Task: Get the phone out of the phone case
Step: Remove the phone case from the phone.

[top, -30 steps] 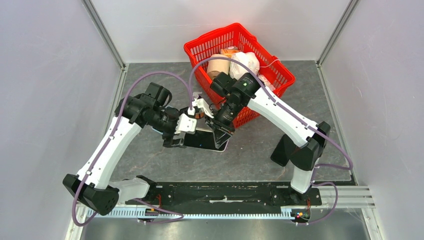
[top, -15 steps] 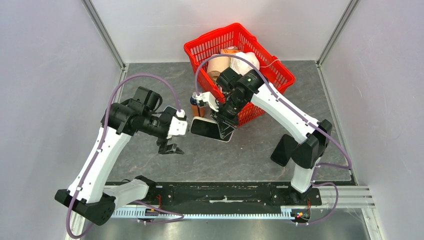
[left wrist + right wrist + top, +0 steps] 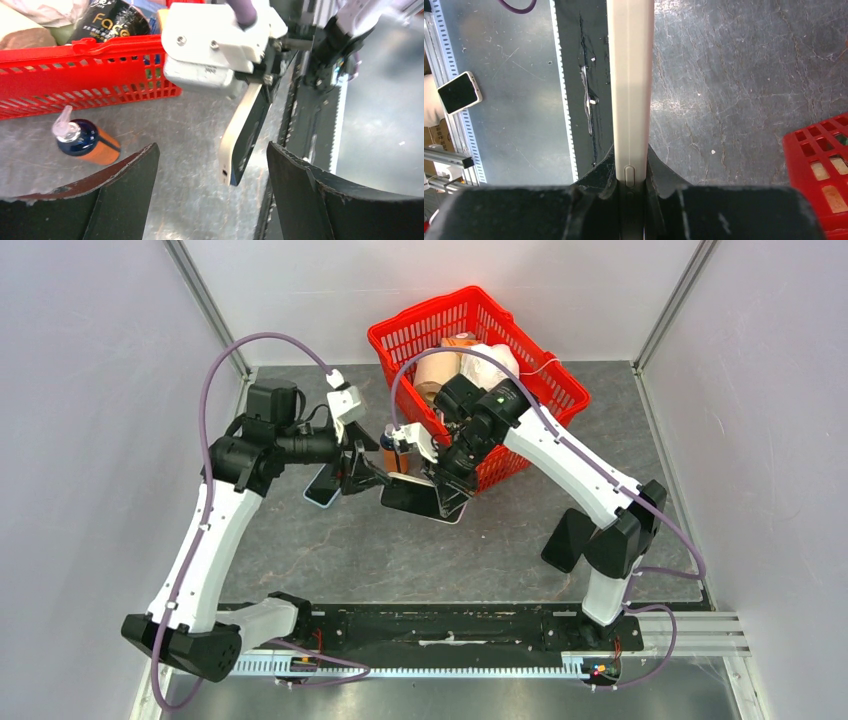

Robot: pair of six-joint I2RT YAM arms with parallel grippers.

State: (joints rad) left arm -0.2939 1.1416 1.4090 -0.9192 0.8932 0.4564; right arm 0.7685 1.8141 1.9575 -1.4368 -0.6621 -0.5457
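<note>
Lifted away from the near edge toward the red basket [image 3: 478, 332], the left pincer [image 3: 368, 476] hung spread and held nothing, just beside the phone [image 3: 252, 135]. The right pincer [image 3: 445, 490] pinched that phone, its cream phone case [image 3: 630, 75] on, edgewise over the bench [image 3: 480, 550]

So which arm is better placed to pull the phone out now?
Left, probably. The right gripper is shut on the phone case, holding it on edge. The left gripper is open and faces the case's free end, seen between its fingers.
</note>
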